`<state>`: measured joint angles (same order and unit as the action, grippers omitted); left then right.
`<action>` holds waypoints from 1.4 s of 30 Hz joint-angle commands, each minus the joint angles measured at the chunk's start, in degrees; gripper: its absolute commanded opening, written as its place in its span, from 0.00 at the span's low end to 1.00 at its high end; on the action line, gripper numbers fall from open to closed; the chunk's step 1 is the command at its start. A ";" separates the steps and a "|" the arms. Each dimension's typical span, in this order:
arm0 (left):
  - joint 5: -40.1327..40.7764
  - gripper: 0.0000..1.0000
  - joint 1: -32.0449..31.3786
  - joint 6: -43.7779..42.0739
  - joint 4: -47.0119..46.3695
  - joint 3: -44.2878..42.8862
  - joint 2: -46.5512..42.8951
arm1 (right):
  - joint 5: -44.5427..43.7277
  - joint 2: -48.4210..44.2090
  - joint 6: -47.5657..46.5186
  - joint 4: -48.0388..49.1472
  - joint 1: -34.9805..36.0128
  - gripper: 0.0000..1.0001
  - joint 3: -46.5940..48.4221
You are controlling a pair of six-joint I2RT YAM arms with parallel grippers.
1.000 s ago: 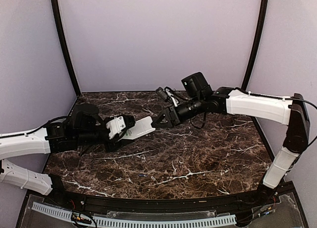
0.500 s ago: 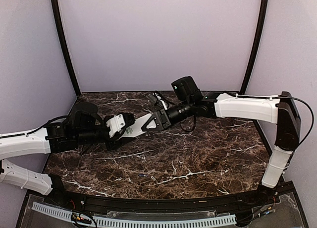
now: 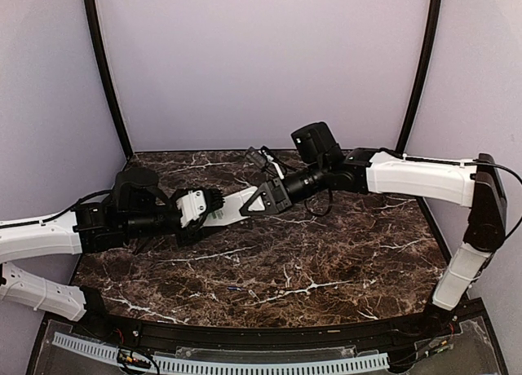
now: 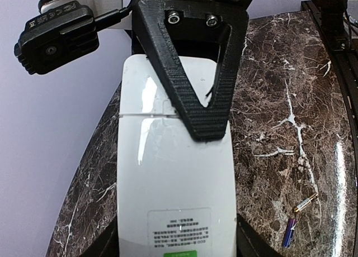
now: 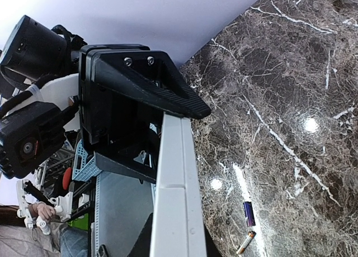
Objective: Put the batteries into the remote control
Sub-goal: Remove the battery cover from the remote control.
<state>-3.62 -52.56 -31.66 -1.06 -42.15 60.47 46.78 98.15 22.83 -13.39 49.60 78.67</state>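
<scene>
Holding: left gripper [image 3: 202, 205] clamps the near end of the remote [image 3: 232, 205], raised above the table [image 3: 342, 261] at mid-left.
Batteries: two batteries [image 4: 289, 233] lie loose on the near part of the table, well apart from the remote.
Cover: the battery cover [image 4: 162, 89] looks seated at the remote's far end, its seam visible.
Right gripper: [image 3: 263, 200] jaws pinched on that far end, one finger flat across the cover.
Progress: early, by my reading. Nothing is loaded; the cover must come off, the batteries go in, and the cover go back on.
</scene>
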 commanded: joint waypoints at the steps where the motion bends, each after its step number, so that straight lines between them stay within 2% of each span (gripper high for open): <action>1: -0.96 0.00 0.45 -1.15 4.93 0.45 -3.00 | -6.52 -3.99 -6.32 -7.87 -7.11 0.16 -3.30; 12: 6.72 0.00 0.35 -1.42 4.69 -1.64 3.33 | -7.64 -5.12 -7.34 -7.74 -8.82 0.35 -5.55; 15: 14.91 0.00 0.03 -3.31 3.94 -2.40 7.39 | -9.94 -5.23 -7.54 -7.51 -8.89 0.38 -6.31; 18: 25.31 0.00 -1.66 -10.76 -0.84 -1.26 10.53 | -11.77 -5.59 -7.23 -6.30 -8.95 0.40 -7.26; 19: 30.46 0.00 -2.11 -12.89 -5.15 -0.17 12.08 | -12.19 -5.64 -7.31 -6.11 -9.01 0.41 -7.42; 20: 32.95 0.00 -2.99 -17.77 -8.11 0.65 12.85 | -12.49 -5.67 -7.43 -5.96 -8.98 0.41 -7.58; 21: 37.82 0.00 -3.43 -24.89 -14.92 2.84 14.64 | -12.89 -5.75 -7.45 -5.74 -9.00 0.42 -7.72; 22: 39.88 0.00 -4.33 -29.53 -24.75 4.12 15.76 | -13.36 -5.93 -7.53 -5.52 -8.95 0.42 -7.89; 23: 43.51 0.00 -4.67 -39.01 -31.10 7.05 18.33 | -13.96 -6.05 -7.61 -5.53 -8.98 0.43 -8.04; 24: 45.82 0.00 -5.26 -44.19 -42.97 8.38 19.98 | -14.52 -6.01 -7.89 -5.71 -8.97 0.43 -8.09; 25: 46.56 0.00 -5.69 -53.18 -49.26 10.44 23.56 | -14.95 -6.00 -8.15 -5.76 -8.97 0.44 -8.10; 26: 47.58 0.00 -5.88 -56.95 -60.45 11.05 27.36 | -15.28 -5.77 -8.42 -5.53 -8.94 0.44 -8.10; 27: 47.83 0.00 -6.33 -63.33 -65.42 11.63 29.54 | -15.36 -5.47 -8.56 -4.98 -8.99 0.45 -8.10; 28: 47.76 0.00 -6.59 -66.07 -74.40 11.73 33.71 | -15.37 -5.10 -8.59 -4.44 -8.89 0.45 -8.03; 30: 47.36 0.00 -7.27 -72.48 -85.08 11.25 39.21 | -15.47 -4.24 -8.74 -3.40 -8.62 0.45 -7.44; 33: 47.40 0.00 -7.95 -78.49 -91.11 9.04 44.44 | -16.79 -2.97 -9.26 -2.49 -8.05 0.46 -6.64; 36: 47.30 0.00 -8.08 -78.75 -91.50 8.42 46.67 | -18.65 -1.47 -9.60 -2.27 -7.62 0.49 -6.27; 42: 47.71 0.00 -8.45 -77.48 -91.57 8.32 45.67 | -19.43 3.22 -8.87 0.75 -6.63 0.47 -6.03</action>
<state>42.76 -60.45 -107.35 -72.05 -32.73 108.09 28.88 98.21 14.00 -16.27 41.78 71.35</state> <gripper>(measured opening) 0.568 0.480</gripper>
